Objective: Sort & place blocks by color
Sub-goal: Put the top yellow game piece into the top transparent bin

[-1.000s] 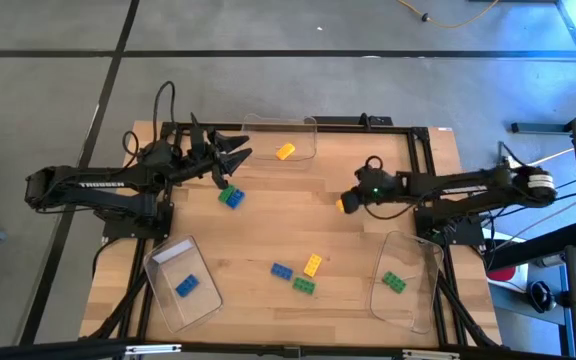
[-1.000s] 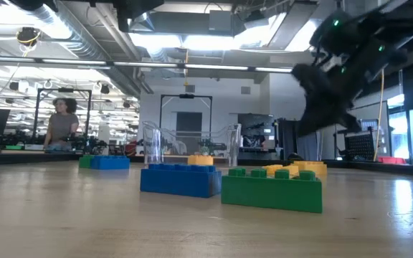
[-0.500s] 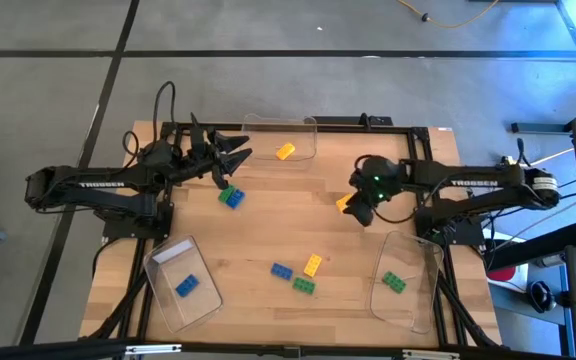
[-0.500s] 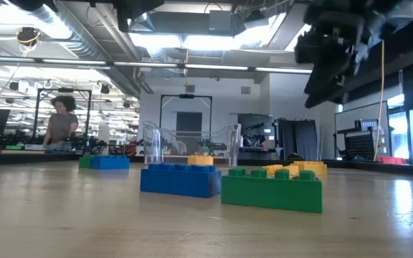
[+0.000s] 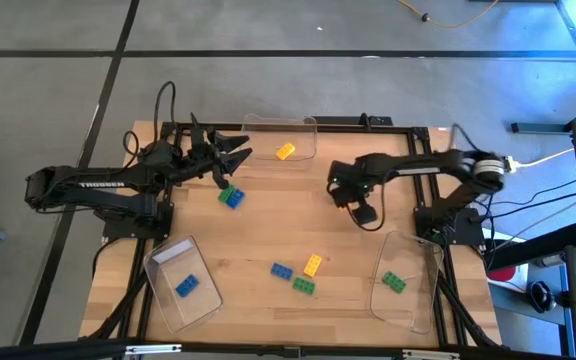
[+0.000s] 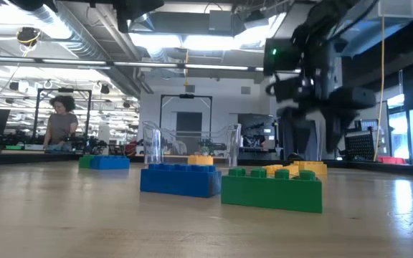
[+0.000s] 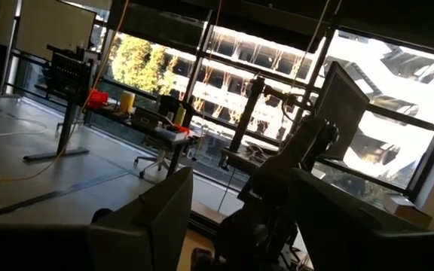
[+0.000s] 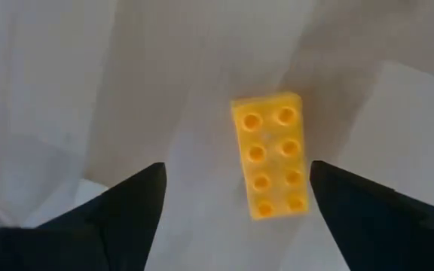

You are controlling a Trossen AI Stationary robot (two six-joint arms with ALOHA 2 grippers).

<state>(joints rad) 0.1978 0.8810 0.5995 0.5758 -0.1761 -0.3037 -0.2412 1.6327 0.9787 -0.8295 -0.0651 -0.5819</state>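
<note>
My right gripper (image 8: 237, 168) is open over the table's middle right (image 5: 341, 190), a little above the top in the low view (image 6: 303, 89). A yellow block (image 8: 271, 154) lies studs up below it, between the two spread fingers and touching neither. I cannot tell whether that block rests on the table. My left gripper (image 5: 236, 150) waits open at the far left, beside a blue and green pair of blocks (image 5: 231, 196). Blue (image 5: 281, 270), yellow (image 5: 313, 264) and green (image 5: 304, 286) blocks lie loose near the front.
Three clear trays stand on the table. The far one (image 5: 303, 125) holds a yellow block (image 5: 285, 151), the near-left one (image 5: 163, 255) a blue block (image 5: 186, 286), and the near-right one (image 5: 413, 250) a green block (image 5: 394, 282). A person stands far behind the table (image 6: 62, 123).
My right gripper has stayed about in place while its arm folded and turned. It has opened.
</note>
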